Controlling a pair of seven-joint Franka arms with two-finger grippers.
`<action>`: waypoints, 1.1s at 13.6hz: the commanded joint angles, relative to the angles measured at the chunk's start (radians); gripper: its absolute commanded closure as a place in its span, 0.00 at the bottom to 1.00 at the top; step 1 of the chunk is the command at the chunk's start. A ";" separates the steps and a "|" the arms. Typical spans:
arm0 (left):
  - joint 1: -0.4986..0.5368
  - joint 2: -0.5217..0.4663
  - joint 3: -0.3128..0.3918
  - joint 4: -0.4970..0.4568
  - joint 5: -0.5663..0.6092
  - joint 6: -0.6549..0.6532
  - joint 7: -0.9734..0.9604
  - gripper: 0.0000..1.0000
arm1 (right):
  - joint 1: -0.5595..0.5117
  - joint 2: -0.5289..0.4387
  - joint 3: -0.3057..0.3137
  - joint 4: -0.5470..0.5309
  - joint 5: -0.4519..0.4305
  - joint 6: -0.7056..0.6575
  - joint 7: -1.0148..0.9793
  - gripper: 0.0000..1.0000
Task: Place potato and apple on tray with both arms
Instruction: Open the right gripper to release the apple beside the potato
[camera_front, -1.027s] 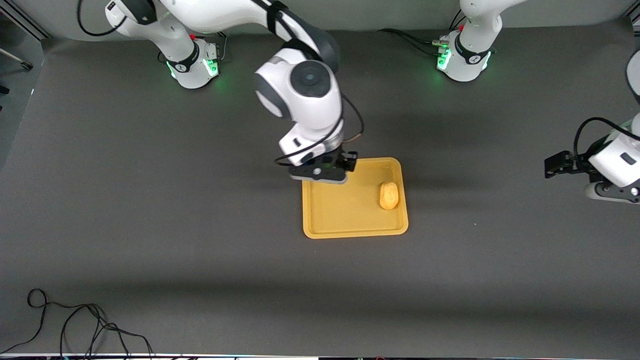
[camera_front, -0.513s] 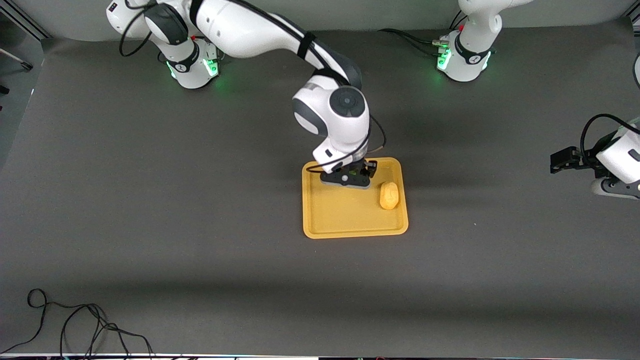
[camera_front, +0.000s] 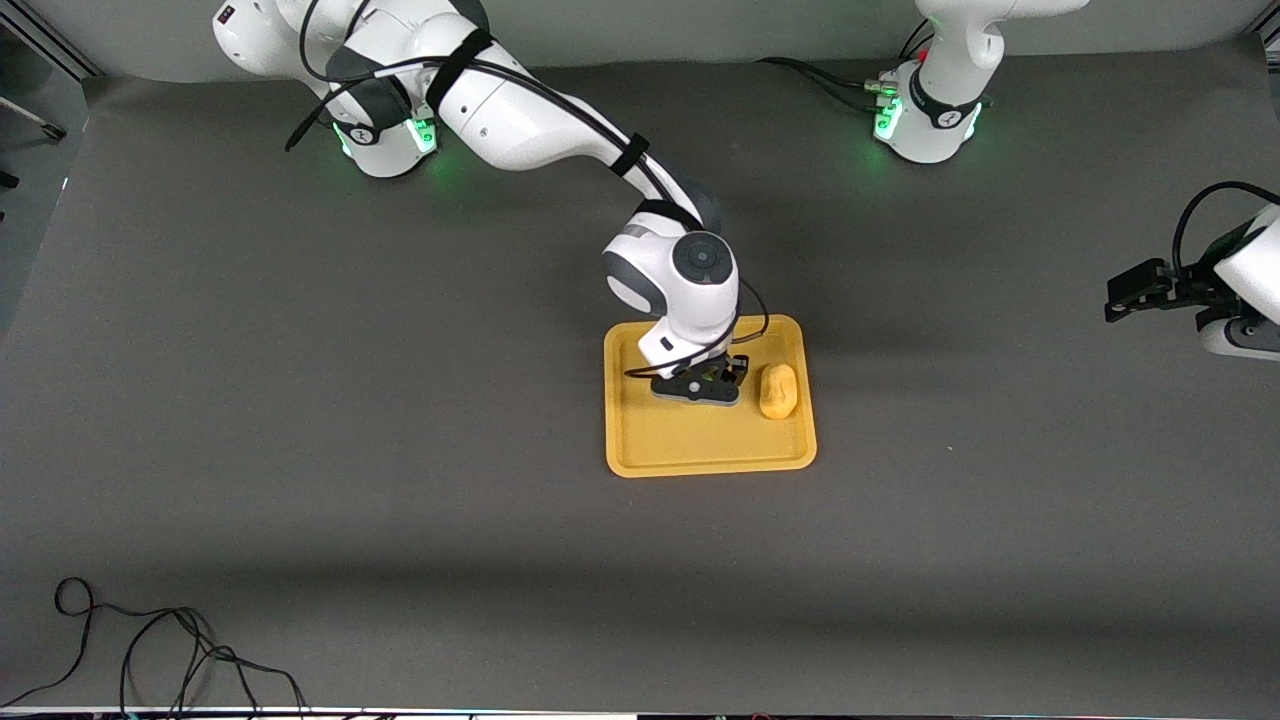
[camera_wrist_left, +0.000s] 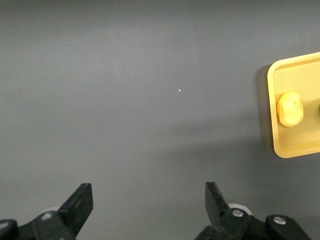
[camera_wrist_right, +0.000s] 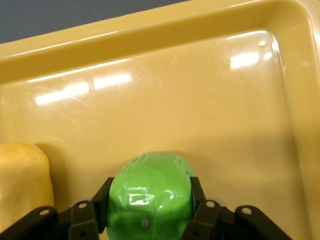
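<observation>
The yellow-orange tray lies mid-table. On it, by the rim toward the left arm's end, rests the potato. My right gripper hangs low over the tray beside the potato, shut on the bright green apple; the wrist hides the apple in the front view. My left gripper is open and empty, up over bare table at the left arm's end, away from the tray.
A dark grey mat covers the table. A black cable coils by the front edge at the right arm's end. Both green-lit bases stand along the back edge.
The right arm has carried the apple across the tray toward the potato and come down lower. The left gripper has drifted a little farther from the tray.
</observation>
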 joint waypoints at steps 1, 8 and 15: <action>-0.010 -0.016 0.016 -0.003 0.008 0.000 0.021 0.00 | 0.003 0.001 -0.008 0.041 -0.018 -0.009 0.030 0.00; -0.024 -0.001 0.001 0.044 0.007 -0.026 0.035 0.00 | -0.034 -0.266 -0.006 0.047 0.011 -0.331 0.019 0.00; -0.012 0.026 0.006 0.094 0.008 -0.035 0.031 0.00 | -0.282 -0.689 -0.014 -0.219 0.072 -0.592 -0.382 0.00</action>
